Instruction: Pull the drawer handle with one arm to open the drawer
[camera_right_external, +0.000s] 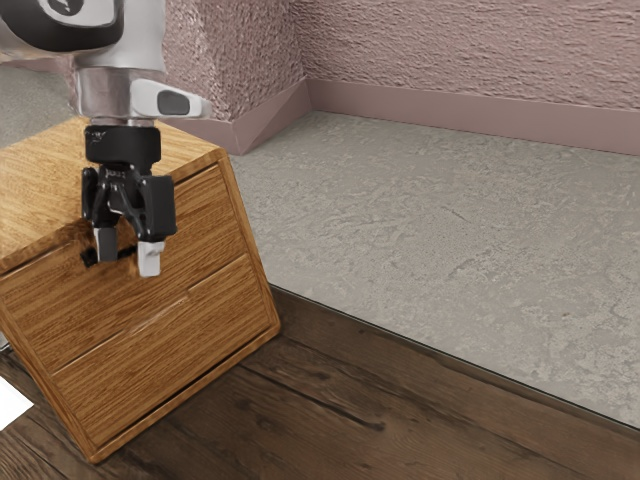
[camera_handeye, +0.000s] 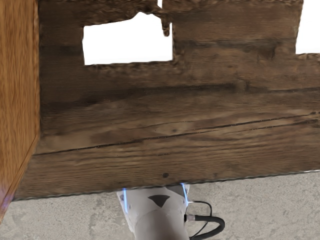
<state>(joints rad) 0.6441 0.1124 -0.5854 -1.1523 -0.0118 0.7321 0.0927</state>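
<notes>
claw (camera_right_external: 127, 250) hangs fingers-down in the exterior view, right against the front of the top drawer (camera_right_external: 200, 220) of the cabinet (camera_right_external: 40, 180), which stands on the dark plank counter (camera_right_external: 400, 400). its two fingers are spread well apart, not pinching anything that i can make out. the handle (camera_right_external: 88, 257) is a thin dark bar lying along the drawer front, so its long axis crosses the gap between the fingers. one end pokes out just beside the finger nearer the cabinet, and the rest looks to run between the two. the drawer looks shut, its front level with the cabinet face. the coming move turns on one thing, as i judge it: the fingers must close across the bar, and the pull must go straight out from the face, toward the exterior view's lower right.

wrist view: orange cabinet wood sits hard beside the hand, with counter planks under it, grey floor (camera_handeye: 60, 220) beyond them, and the arm's base (camera_handeye: 157, 212) there too.
</notes>
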